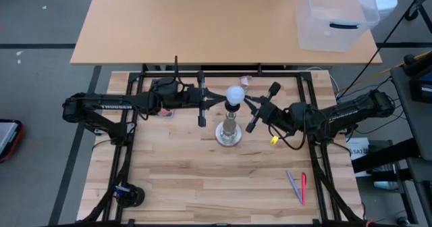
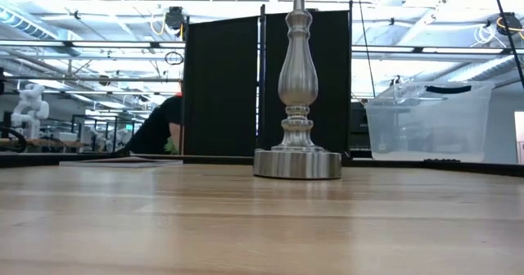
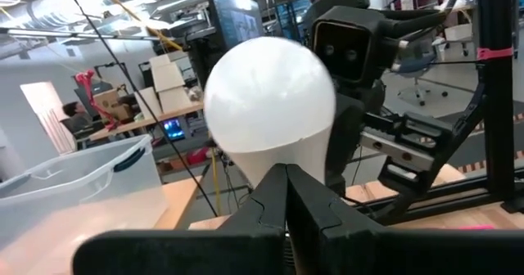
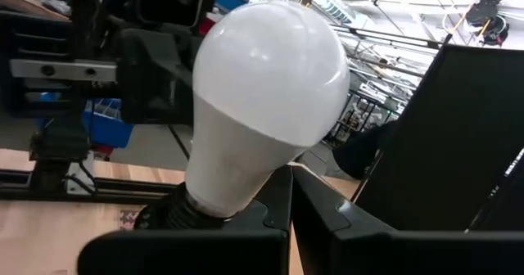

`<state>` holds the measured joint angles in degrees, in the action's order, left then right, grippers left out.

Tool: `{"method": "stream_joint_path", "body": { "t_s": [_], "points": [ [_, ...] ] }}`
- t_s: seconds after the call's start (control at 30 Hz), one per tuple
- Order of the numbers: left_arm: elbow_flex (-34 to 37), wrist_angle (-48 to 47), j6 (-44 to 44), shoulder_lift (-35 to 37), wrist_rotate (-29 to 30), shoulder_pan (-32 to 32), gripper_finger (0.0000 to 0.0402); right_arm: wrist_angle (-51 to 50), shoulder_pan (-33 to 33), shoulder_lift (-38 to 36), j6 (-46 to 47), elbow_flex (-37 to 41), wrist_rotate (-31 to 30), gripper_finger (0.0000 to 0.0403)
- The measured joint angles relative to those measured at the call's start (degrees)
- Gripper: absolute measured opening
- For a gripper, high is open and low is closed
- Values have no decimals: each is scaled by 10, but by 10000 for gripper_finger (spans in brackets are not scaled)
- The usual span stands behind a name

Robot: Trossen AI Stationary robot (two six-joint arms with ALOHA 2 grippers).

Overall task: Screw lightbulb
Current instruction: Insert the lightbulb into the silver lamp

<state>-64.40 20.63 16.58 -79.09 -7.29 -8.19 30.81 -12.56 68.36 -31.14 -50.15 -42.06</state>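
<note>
The white frosted lightbulb [image 1: 234,93] stands upright with its base in the black socket [image 4: 168,214] on top of the silver round-based stand [image 1: 229,134], at the table's middle. The stand's post and base show in the low view [image 2: 296,95]. My left gripper [image 1: 218,102] is shut, with its tips at the left side of the bulb's tapering neck [image 3: 278,156]. My right gripper [image 1: 249,105] is shut, with its tips at the right side of the neck [image 4: 237,177]. Both come in level, one from each side. My left gripper's shut fingertips [image 3: 286,185] stand right at the bulb's lower neck, level from the table's left; I cannot tell whether they touch it. My right gripper's shut fingertips [image 4: 288,195] stand right beside the neck, just above the socket, level from the table's right; I cannot tell whether they touch it.
A clear plastic bin [image 1: 335,17] stands on the far table at the back right. Two pens [image 1: 298,187] lie near the front right, and a small yellow piece [image 1: 275,140] lies under my right arm. A black round object [image 1: 128,194] sits at the front left. A person [image 2: 160,126] is behind the table.
</note>
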Motion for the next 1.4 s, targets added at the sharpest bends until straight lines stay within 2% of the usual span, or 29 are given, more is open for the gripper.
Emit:
{"method": "stream_joint_path", "body": {
  "t_s": [0.33,0.97,1.13,1.4],
  "points": [
    [0,-14,-1,-1,20,-4,2,1,-3,1,5,0,23,0],
    [0,-28,-11,-1,10,-11,2,-20,-8,0,25,-1,-3,0],
    [0,-38,-11,-1,8,-11,2,-24,-8,0,22,-1,-47,0],
    [0,-60,-11,0,21,-9,2,26,9,-1,-18,-2,-45,0]
  ]
}}
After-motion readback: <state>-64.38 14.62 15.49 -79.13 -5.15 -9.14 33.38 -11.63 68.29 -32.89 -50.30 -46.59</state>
